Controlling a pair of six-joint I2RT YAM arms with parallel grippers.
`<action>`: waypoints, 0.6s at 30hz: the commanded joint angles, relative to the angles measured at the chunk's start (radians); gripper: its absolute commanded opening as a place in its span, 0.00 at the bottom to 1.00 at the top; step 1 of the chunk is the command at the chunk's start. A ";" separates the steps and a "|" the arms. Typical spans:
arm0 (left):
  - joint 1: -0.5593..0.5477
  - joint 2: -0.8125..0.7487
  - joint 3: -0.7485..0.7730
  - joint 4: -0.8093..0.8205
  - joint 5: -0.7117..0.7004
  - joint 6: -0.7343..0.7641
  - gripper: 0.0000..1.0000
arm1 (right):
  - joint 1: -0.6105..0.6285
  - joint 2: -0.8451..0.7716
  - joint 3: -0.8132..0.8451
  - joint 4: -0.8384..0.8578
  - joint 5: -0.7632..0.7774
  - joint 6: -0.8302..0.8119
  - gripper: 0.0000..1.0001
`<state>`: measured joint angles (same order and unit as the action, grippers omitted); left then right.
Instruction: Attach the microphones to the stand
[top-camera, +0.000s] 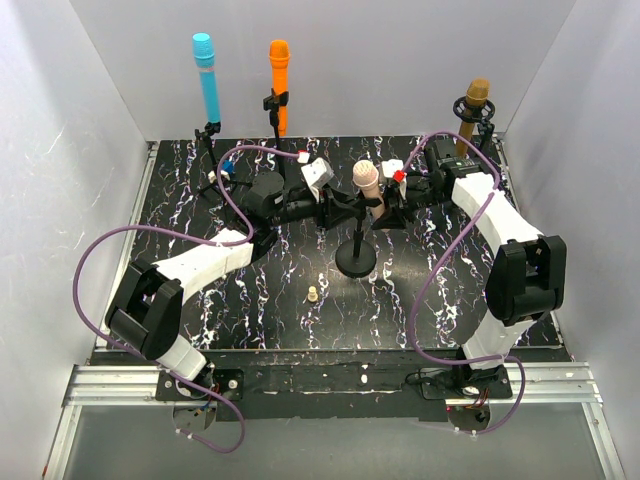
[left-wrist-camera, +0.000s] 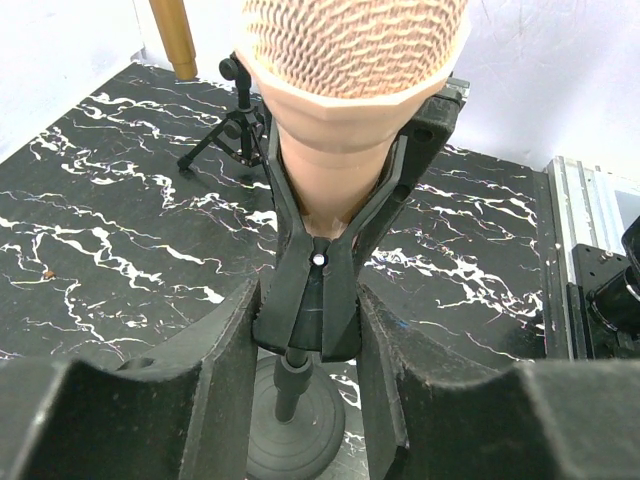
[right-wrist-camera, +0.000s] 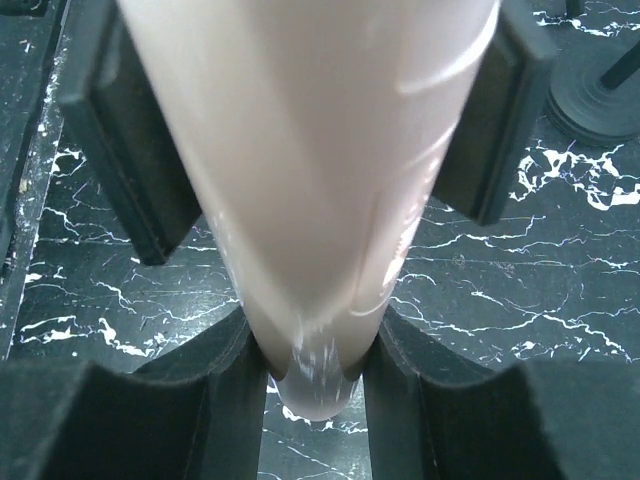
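The pale pink microphone (top-camera: 366, 178) stands head-up in the black clip (left-wrist-camera: 322, 262) of the round-based stand (top-camera: 355, 260) at mid-table. My left gripper (top-camera: 328, 200) is shut on the clip's handles (left-wrist-camera: 318, 325), squeezing them; the clip's arms flank the pink microphone (left-wrist-camera: 350, 90). My right gripper (top-camera: 386, 206) is shut on the pink microphone's lower body (right-wrist-camera: 310, 170), with the tail end showing between my fingers (right-wrist-camera: 210, 400). The light blue (top-camera: 206, 75), orange (top-camera: 279, 80) and golden-brown (top-camera: 476, 108) microphones stand upright in stands along the back.
A tiny beige peg (top-camera: 313, 294) lies on the black marbled table (top-camera: 250, 310) in front of the stand. A tripod stand (left-wrist-camera: 235, 125) and another round stand base (right-wrist-camera: 598, 95) are nearby. White walls enclose three sides.
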<state>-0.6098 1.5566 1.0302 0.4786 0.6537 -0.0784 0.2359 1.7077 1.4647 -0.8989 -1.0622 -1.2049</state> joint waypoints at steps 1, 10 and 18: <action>0.005 -0.015 0.044 -0.011 0.009 -0.015 0.18 | 0.034 -0.002 0.020 -0.058 0.057 -0.013 0.01; 0.005 -0.064 0.022 -0.040 -0.032 -0.003 0.85 | 0.033 -0.062 -0.003 0.014 0.074 0.119 0.01; 0.005 -0.104 0.014 -0.089 -0.046 0.029 0.98 | 0.023 -0.112 -0.014 0.045 0.134 0.191 0.07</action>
<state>-0.6075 1.5246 1.0370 0.4152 0.6239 -0.0776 0.2604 1.6539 1.4559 -0.8703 -0.9527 -1.0805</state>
